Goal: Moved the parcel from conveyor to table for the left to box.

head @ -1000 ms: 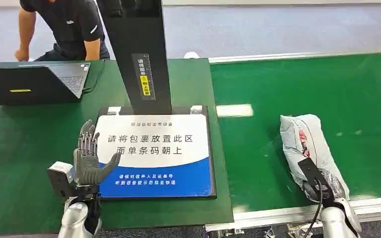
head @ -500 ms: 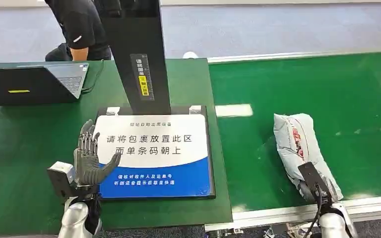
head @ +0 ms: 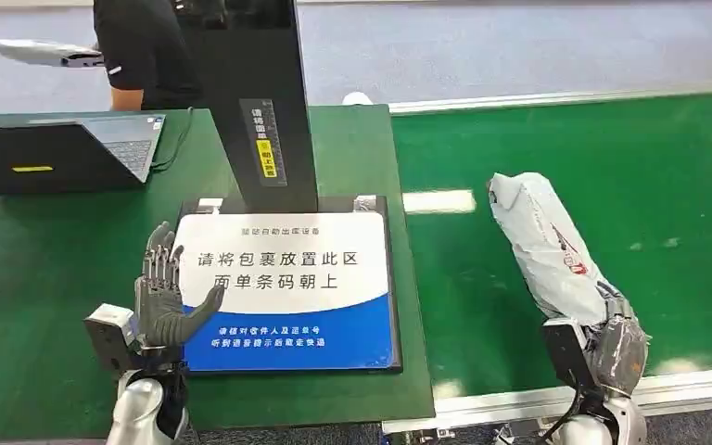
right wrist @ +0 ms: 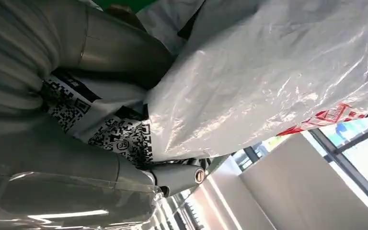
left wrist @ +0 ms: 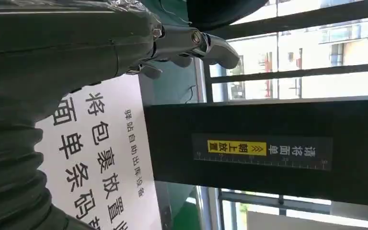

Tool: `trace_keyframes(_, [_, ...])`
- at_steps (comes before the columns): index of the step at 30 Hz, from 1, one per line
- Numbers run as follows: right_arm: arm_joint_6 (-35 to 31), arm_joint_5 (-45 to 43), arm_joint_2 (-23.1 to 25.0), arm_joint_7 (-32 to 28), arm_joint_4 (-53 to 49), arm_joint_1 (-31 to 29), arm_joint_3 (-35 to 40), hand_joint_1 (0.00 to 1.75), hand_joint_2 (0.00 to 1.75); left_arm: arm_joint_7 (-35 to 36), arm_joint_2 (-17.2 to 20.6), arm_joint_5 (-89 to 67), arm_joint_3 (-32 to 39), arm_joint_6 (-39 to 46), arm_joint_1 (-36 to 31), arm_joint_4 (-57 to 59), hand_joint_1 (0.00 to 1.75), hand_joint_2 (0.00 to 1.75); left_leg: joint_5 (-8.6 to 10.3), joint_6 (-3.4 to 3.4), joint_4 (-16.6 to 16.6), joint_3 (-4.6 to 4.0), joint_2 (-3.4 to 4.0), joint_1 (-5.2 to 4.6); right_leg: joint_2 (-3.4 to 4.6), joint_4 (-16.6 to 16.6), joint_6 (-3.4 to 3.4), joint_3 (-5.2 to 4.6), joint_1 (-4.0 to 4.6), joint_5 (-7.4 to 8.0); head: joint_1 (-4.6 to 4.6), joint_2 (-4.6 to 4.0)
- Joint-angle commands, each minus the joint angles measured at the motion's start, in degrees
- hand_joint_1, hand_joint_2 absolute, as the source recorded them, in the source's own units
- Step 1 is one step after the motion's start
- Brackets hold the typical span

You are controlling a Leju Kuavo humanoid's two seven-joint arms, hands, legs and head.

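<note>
Parcel (head: 547, 250) sits gripped in our right hand (head: 612, 338) at the conveyor's (head: 667, 176) near edge; our left hand (head: 162, 301) stays spread, holding nothing.

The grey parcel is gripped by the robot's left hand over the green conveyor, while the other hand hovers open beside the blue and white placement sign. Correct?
Not quite: the right hand grips the grey parcel over the green conveyor, as the head view shows. The left hand is the open one beside the blue and white placement sign.
</note>
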Motion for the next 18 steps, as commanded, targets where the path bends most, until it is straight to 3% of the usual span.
trace_keyframes(1, [-8.4,2.3,2.8,-3.2,-5.9,1.9,2.1,1.75,1.75,0.0,0.2,-0.1,-0.3,0.2,-1.6,2.5,0.00,1.75,0.01,-0.04,0.0,0.03,-0.04,0.00,-0.06,0.0,-0.11,0.00,0.01,0.01,0.00,0.00])
trace_keyframes(3, [-11.3,5.1,3.8,-4.0,-8.9,3.0,2.9,1.75,1.75,-0.5,0.3,-0.1,-0.8,0.2,-1.6,2.7,0.00,1.75,0.00,-0.04,0.0,0.01,-0.07,-0.03,-0.08,0.0,-0.12,-0.03,-0.02,-0.02,0.00,0.00])
trace_keyframes(13, [-11.3,8.8,3.5,-4.8,-8.3,1.9,6.6,1.75,1.75,-1.2,0.4,0.1,-1.3,0.6,-2.0,2.8,0.00,1.75,0.02,-0.04,0.0,-0.03,-0.05,-0.01,-0.06,0.0,-0.09,-0.08,0.01,0.01,0.00,0.00])
trace_keyframes(17, [-8.0,26.7,-1.8,0.1,-0.8,-2.5,19.7,1.75,1.75,-2.1,0.4,0.5,-1.5,1.0,-2.6,2.2,0.00,1.75,0.00,-0.02,0.0,-0.03,0.16,0.01,0.14,0.0,-0.08,-0.11,0.02,0.07,0.00,0.00])
trace_keyframes(18, [-7.3,27.6,-2.1,0.5,0.7,-3.5,22.7,1.75,1.75,-2.1,0.4,0.5,-1.6,1.1,-2.8,2.3,0.00,1.75,0.00,-0.03,0.0,0.00,0.20,-0.01,0.19,0.0,-0.12,-0.10,0.01,0.08,0.00,0.00])
